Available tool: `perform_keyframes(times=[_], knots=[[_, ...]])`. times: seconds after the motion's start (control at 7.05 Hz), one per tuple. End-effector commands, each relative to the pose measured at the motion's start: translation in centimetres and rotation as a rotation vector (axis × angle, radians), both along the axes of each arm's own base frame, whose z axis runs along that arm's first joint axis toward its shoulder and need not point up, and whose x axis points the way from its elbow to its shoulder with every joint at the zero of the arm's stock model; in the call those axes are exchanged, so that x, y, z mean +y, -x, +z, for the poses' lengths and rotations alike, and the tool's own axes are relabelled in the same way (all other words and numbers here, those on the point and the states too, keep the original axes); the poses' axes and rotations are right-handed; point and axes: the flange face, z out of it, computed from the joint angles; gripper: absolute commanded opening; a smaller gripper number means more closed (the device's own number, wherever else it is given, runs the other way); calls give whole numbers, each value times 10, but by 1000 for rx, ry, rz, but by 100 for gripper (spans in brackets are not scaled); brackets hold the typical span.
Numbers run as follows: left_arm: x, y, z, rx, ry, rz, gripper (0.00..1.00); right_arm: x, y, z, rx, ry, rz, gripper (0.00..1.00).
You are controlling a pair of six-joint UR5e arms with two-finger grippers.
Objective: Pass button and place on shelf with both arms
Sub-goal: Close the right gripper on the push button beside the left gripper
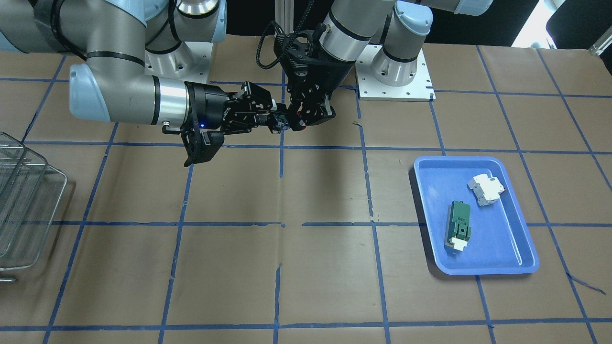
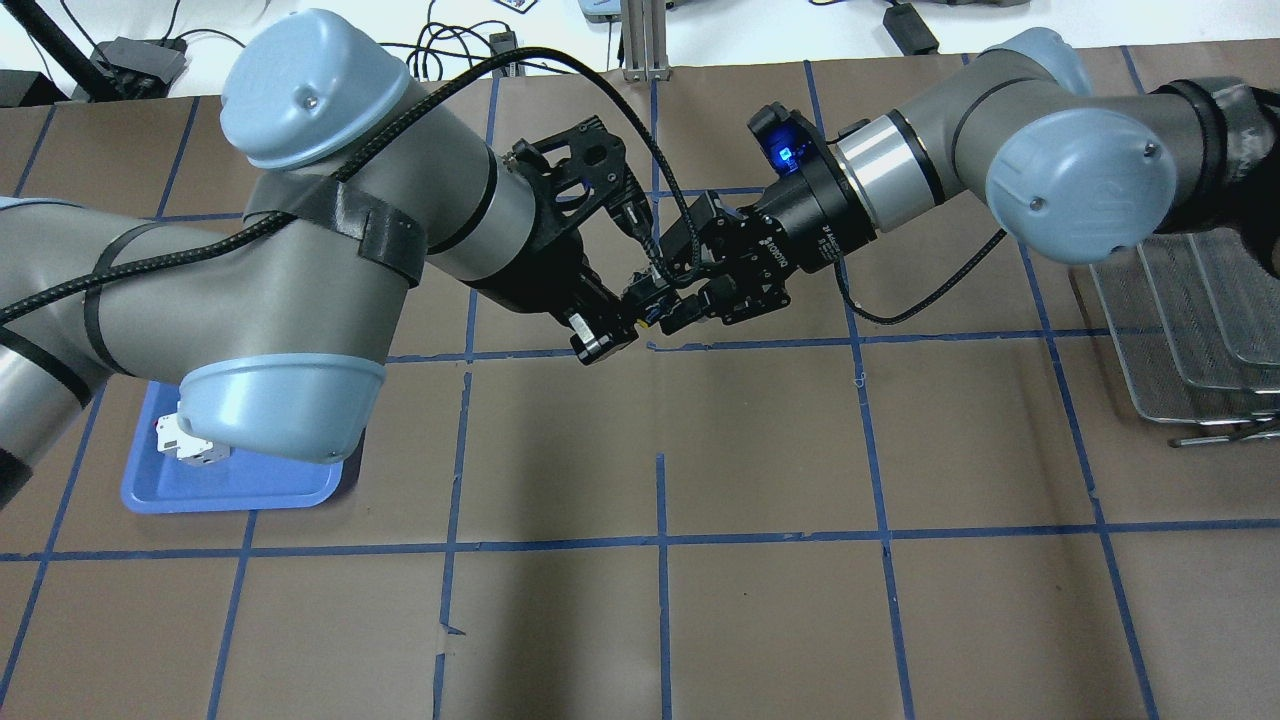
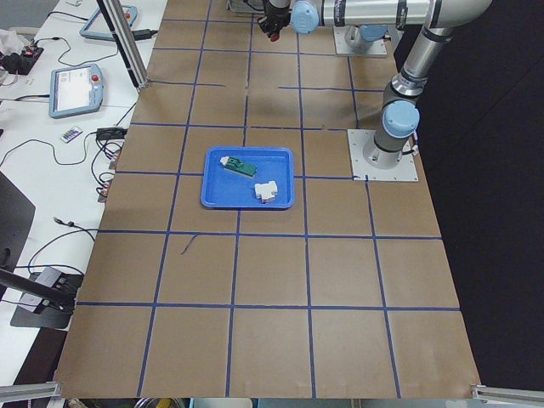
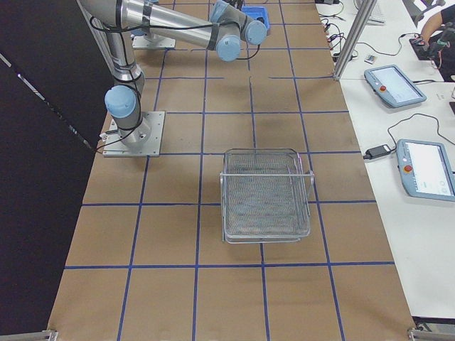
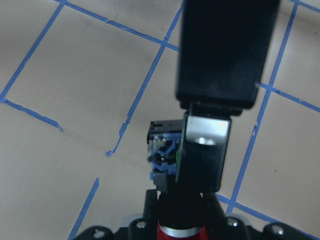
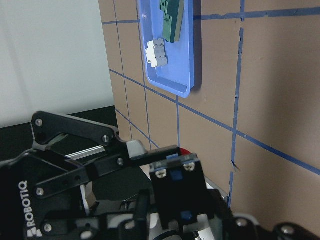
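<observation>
The button hangs in mid-air over the table's far middle, between both grippers. In the left wrist view its black body with blue terminals points away and its red cap sits low between my left fingers. My left gripper is shut on the cap end. My right gripper comes in from the opposite side, and its silver-padded finger lies against the button's body; it is still closing on it. The wire-mesh shelf stands on the robot's right, well away from both grippers.
A blue plastic tray lies on the robot's left side. It holds a green rectangular block and a white breaker-like block. Brown paper with blue tape lines covers the table. The arm bases stand at the far edge.
</observation>
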Motion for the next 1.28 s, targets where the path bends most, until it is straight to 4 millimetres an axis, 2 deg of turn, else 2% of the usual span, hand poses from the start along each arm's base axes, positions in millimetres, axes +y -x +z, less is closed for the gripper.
perform_keyframes(times=[0.0,0.14,0.28,0.43,0.85,0.99,1.13], knots=[[0,0,1,2,-3,14,14,-1,0,4,-7,9,-3,35],[-1,0,2,2,0,12,26,-2,0,5,-8,10,-6,23],[-1,0,2,5,15,14,35,1,-1,11,-10,24,-5,19],[-2,1,2,8,21,11,97,1,0,13,-10,27,-6,19],[-1,-1,4,1,28,13,100,0,1,16,-7,32,-7,19],[-1,-3,7,5,32,17,100,-3,8,17,3,34,-15,19],[-2,-3,11,6,40,17,100,-8,16,25,20,58,-26,19]])
